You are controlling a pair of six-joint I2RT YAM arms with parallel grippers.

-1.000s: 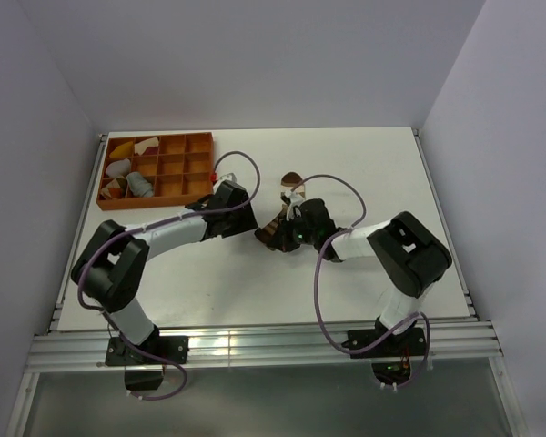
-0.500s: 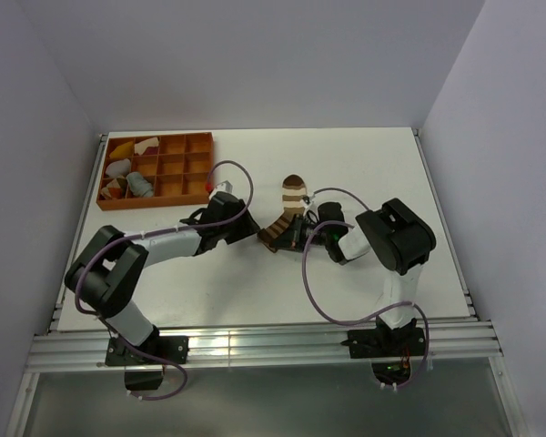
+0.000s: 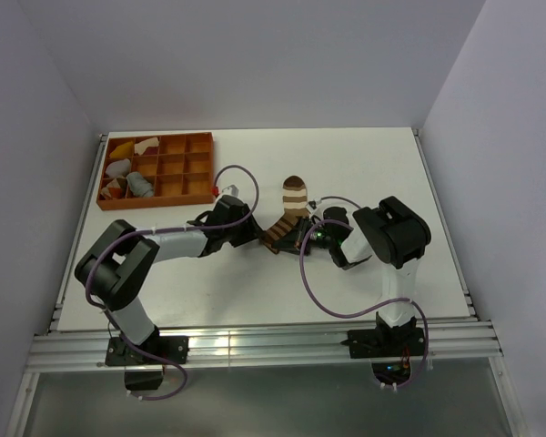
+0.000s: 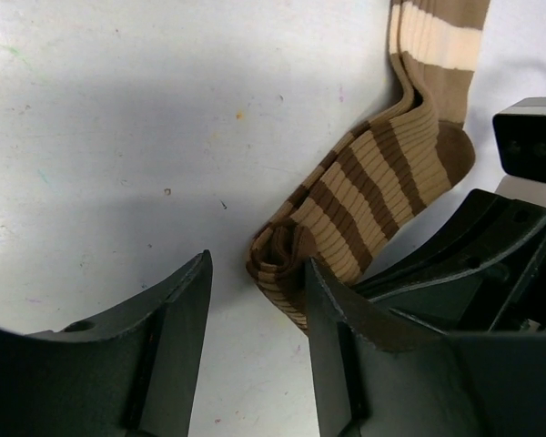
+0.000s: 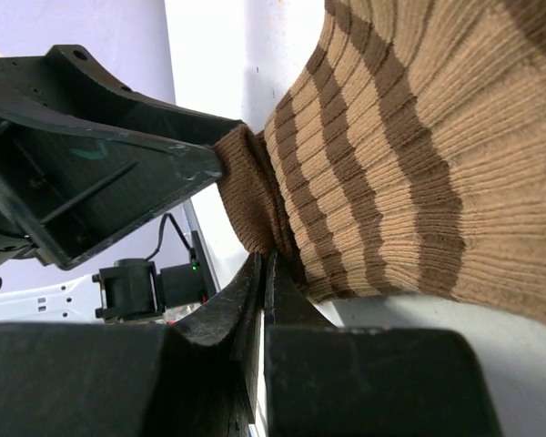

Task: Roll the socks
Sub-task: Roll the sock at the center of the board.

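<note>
Right gripper [image 5: 266,264]: jaws pressed together, pinching the folded cuff end of the brown-and-cream striped ribbed fabric sock [image 4: 382,173]. Left gripper [image 4: 257,266]: part open, gripping nothing, that same fold sitting at the mouth of its gap against one finger. Sock lies mid white table [image 3: 164,300], toe pointing away from the bases.

You are working in a robotics lab cell, not a home or a shop. Your left arm [image 3: 127,264] and right arm [image 3: 396,241] are bolted to an aluminium rail [image 3: 264,346] at the near edge of a white table [image 3: 255,287]. Plain pale walls [image 3: 255,55] box the table in on three sides. Purple cables [image 3: 314,293] loop loose from both arms. An orange compartment tray [image 3: 155,204] sits at the far left corner. The left wrist view shows the tabletop flecked with small marks.
</note>
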